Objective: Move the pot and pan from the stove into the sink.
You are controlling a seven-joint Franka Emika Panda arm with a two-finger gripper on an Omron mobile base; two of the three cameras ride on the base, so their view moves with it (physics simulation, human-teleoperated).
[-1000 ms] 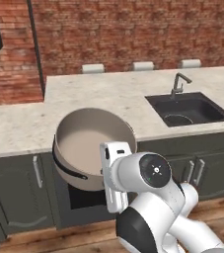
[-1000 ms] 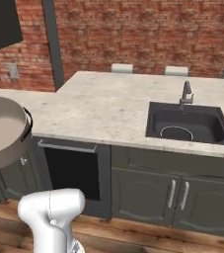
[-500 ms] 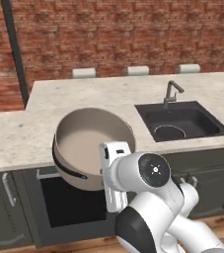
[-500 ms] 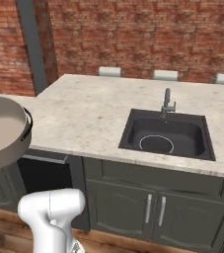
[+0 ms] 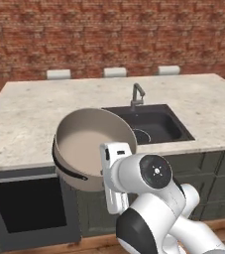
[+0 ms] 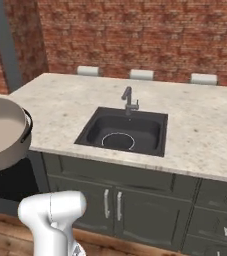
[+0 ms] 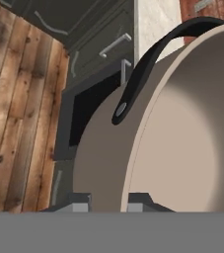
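Hand view: pot (image 7: 182,148) seemingly empty

Pot (image 5: 91,144): 1. Sink (image 5: 153,124): 1. Faucet (image 5: 137,95): 1. White stools behind counter (image 5: 115,72): 3. Dark oven opening (image 5: 27,206): 1.

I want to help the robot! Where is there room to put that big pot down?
The sink basin looks free, with just a pale ring at its bottom, bordered by the faucet behind. The counter right of the sink and left of it is bare too. The pot hangs off the counter's front edge, crowding the gripper.
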